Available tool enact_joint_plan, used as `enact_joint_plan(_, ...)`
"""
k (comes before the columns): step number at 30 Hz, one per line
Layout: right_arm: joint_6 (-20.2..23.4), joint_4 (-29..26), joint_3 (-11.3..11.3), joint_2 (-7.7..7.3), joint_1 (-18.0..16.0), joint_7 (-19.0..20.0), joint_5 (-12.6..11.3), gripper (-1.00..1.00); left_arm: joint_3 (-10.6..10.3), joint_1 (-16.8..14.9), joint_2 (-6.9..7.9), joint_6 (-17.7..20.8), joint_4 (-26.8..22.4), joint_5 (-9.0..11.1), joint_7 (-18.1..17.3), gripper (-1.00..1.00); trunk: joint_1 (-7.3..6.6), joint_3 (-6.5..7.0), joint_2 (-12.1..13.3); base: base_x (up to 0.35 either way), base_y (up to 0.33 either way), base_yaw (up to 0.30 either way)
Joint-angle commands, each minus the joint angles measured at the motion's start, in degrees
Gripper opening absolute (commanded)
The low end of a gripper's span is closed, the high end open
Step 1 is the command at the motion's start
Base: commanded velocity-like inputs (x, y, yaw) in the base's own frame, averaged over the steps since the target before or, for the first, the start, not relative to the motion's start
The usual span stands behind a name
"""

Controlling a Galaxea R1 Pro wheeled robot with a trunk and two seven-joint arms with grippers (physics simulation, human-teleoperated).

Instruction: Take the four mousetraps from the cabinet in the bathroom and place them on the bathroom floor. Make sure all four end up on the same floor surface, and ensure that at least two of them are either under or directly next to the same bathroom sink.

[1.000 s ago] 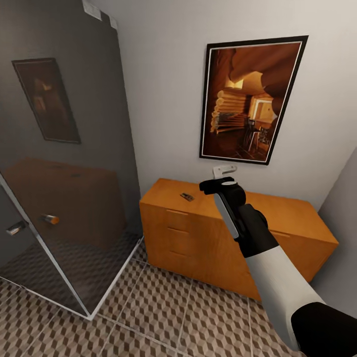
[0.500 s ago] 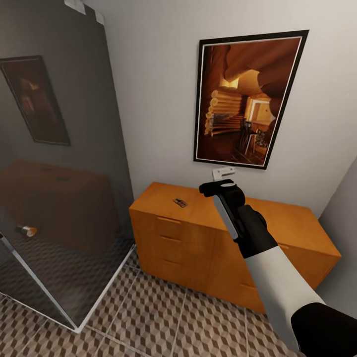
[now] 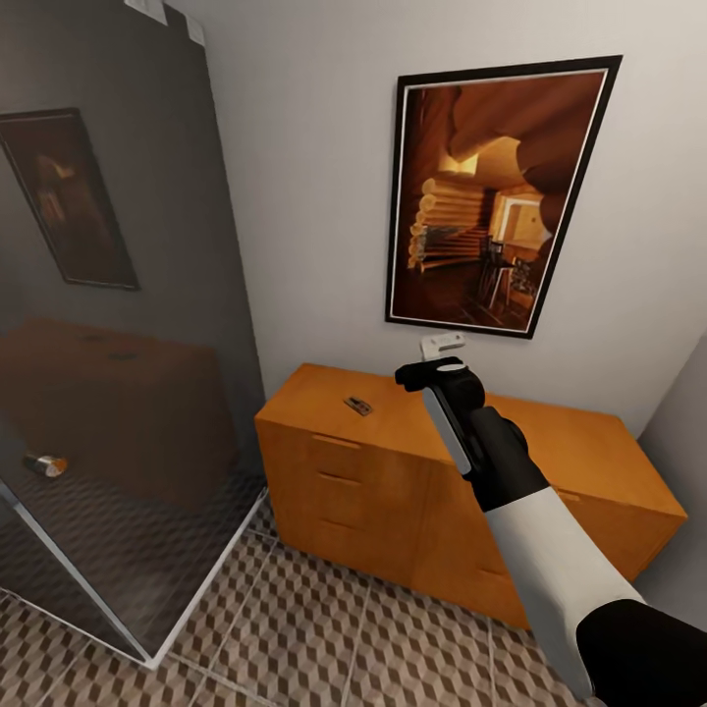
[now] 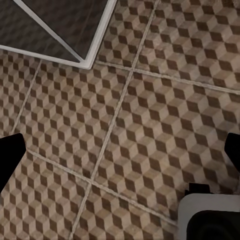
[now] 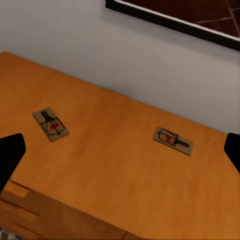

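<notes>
The right end effector [image 3: 432,375] hovers open above the cabinet [image 3: 412,471]. Two mousetraps lie flat on the cabinet top, well apart: one [image 5: 51,124] toward the glass shower side, the other [image 5: 173,140] nearer the wall. The right arm is nearer. The left end effector [image 4: 120,150], also open, faces the bathroom floor [image 4: 150,115].

The bathroom floor [image 4: 150,125] has big square tiles with brown and beige cubes and pale lines between them. A white frame edge [image 4: 95,47] holds dark glass [image 4: 55,20]. Two black fingertips [image 4: 9,155] sit far apart.
</notes>
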Motion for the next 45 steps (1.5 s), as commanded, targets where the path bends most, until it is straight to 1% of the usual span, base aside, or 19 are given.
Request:
enact_joint_plan(1, 0.2, 0.0, 0.1, -0.03, -0.1, -0.6, -0.6, 1.0, -0.5, -0.1, -0.03, -0.3, 0.2, 0.4, 0.0, 1.0, 0.06, -0.13, -0.1, 0.191, 0.112, 0.0)
enact_joint_plan(7, 0.2, 0.0, 0.1, -0.1, 0.0, -0.6, -0.6, 1.0, -0.5, -0.1, -0.03, -0.3, 0.2, 0.4, 0.0, 1.0, 0.06, -0.13, -0.1, 0.202, 0.141, 0.0)
enact_joint_plan(12, 0.0, 0.3, 0.1, -0.12, 0.1, 0.0, -0.6, 1.0, -0.5, -0.1, -0.03, -0.3, 0.2, 0.4, 0.0, 1.0, 0.06, -0.13, -0.1, 0.086, 0.059, 0.0)
enact_joint_plan(22, -0.4, 1.5, 0.1, -0.19, 0.1, 5.5, -0.5, 1.0, -0.5, -0.1, -0.03, -0.3, 0.2, 0.4, 0.0, 1.0, 0.06, -0.13, -0.1, 0.017, 0.012, 0.0)
enact_joint_plan(26, -1.5, 2.5, 0.1, -0.25, 0.2, 6.4, -0.5, 1.0, -0.5, -0.1, -0.03, -0.3, 0.2, 0.4, 0.0, 1.0, 0.06, -0.13, -0.1, 0.002, 0.002, 0.0)
enact_joint_plan(30, -3.6, 4.5, 0.1, -0.36, 0.2, 6.9, -0.5, 1.0, -0.5, -0.1, -0.01, -0.3, 0.2, 0.4, 0.0, 1.0, 0.06, -0.13, -0.1, 0.0, 0.0, 0.0)
enact_joint_plan(35, -4.7, 6.4, 0.1, -0.44, 0.1, 7.5, -0.5, 1.0, -0.5, -0.1, -0.02, -0.3, 0.2, 0.4, 0.0, 1.0, 0.06, -0.13, -0.1, 0.0, 0.0, 0.0)
enact_joint_plan(41, -5.7, 7.9, 0.0, -0.47, 0.1, 10.1, -0.4, 1.0, -0.5, -0.1, -0.02, -0.3, 0.2, 0.4, 0.0, 1.0, 0.06, -0.13, -0.1, 0.0, 0.0, 0.0)
enact_joint_plan(45, -6.2, 8.2, 0.0, -0.53, 0.2, 11.1, -0.4, 1.0, -0.5, -0.1, -0.02, -0.3, 0.2, 0.4, 0.0, 1.0, 0.06, -0.13, -0.1, 0.0, 0.0, 0.0)
